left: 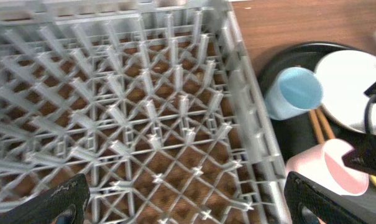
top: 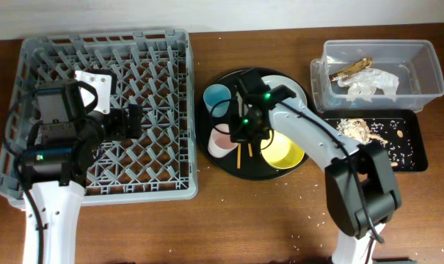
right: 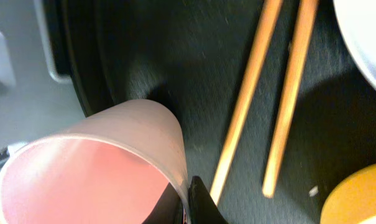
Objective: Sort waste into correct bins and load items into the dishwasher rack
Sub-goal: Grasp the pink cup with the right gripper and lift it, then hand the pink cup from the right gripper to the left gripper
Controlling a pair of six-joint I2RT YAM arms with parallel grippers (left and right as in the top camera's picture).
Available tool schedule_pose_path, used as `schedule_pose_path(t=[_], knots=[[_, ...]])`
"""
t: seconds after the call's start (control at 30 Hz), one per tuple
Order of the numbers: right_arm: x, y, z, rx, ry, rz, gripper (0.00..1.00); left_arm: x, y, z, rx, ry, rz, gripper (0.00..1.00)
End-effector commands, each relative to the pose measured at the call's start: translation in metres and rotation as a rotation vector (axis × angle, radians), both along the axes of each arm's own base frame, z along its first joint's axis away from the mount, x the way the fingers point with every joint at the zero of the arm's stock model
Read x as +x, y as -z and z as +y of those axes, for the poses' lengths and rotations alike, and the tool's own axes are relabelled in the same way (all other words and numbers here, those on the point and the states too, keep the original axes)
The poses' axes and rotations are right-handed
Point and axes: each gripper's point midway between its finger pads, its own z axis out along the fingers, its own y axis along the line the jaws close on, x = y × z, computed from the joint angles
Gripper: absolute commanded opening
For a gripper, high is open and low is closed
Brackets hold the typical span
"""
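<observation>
The grey dishwasher rack (top: 104, 37) fills the left side, and my open, empty left gripper (top: 132, 121) hovers over its pegs (left: 188, 196). My right gripper (top: 238, 132) is shut on the rim of the pink cup (top: 222, 139), one finger inside and one outside (right: 188, 202). The pink cup (right: 94, 174) lies on the round black tray next to the blue cup (top: 217, 97), the chopsticks (top: 241, 155), the pale plate (top: 291, 86) and the yellow bowl (top: 284, 152). The Nescafe wrapper (top: 352, 67) and the tissue (top: 372, 84) lie in the clear tub (top: 427, 66). Food scraps (top: 354, 128) lie in the shallow black tray (top: 416, 147).
The round black tray (top: 207, 121) sits just right of the rack's wall. In the left wrist view the blue cup (left: 293, 90), the pink cup (left: 340, 165) and the plate (left: 349, 81) show beyond the rack's edge. Crumbs are scattered on the wooden table.
</observation>
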Motion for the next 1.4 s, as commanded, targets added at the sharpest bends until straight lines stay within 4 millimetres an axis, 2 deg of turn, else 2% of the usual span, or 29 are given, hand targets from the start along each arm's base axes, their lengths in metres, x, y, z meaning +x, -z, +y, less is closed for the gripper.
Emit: schedule_pose_path(t=[0.0,0.03,0.07,0.13,0.27,0.4,0.47,0.73,0.83,1.2,1.27,1.37], knots=[[0.011,-0.071,-0.016,0.234,-0.003,-0.061,0.04,-0.004,-0.002,-0.045,-0.201,0.195,0.018,1.00],[0.012,-0.097,-0.022,0.342,-0.019,-0.089,0.04,-0.006,-0.004,-0.064,-0.294,0.284,0.028,1.00],[0.012,-0.113,-0.025,0.415,-0.034,-0.105,0.04,-0.007,-0.004,-0.077,-0.363,0.349,0.038,1.00],[0.009,-0.134,-0.027,0.538,-0.083,-0.128,0.04,-0.007,-0.007,-0.103,-0.533,0.500,0.058,1.00],[0.004,-0.146,-0.017,0.670,-0.160,-0.145,0.04,-0.004,-0.011,-0.133,-0.892,0.712,0.136,1.00],[0.006,-0.162,-0.008,0.756,-0.218,-0.196,0.04,-0.009,-0.013,-0.139,-1.093,0.857,0.176,1.00],[0.006,-0.168,-0.001,0.786,-0.250,-0.220,0.04,-0.009,-0.006,-0.145,-1.115,0.847,0.222,1.00],[0.001,-0.185,0.033,0.849,-0.348,-0.276,0.04,-0.026,-0.006,-0.181,-1.103,0.944,0.273,1.00],[-0.001,-0.193,0.040,0.885,-0.372,-0.284,0.04,-0.026,-0.002,-0.184,-1.085,0.940,0.279,1.00],[-0.010,-0.204,0.044,0.954,-0.401,-0.251,0.04,-0.023,-0.004,-0.185,-1.061,0.965,0.235,0.99],[-0.012,-0.209,0.042,0.982,-0.411,-0.246,0.04,-0.023,-0.004,-0.185,-1.061,0.965,0.235,0.99],[-0.001,-0.211,0.028,0.976,-0.377,-0.271,0.04,-0.019,0.000,-0.185,-1.036,0.943,0.234,0.99]])
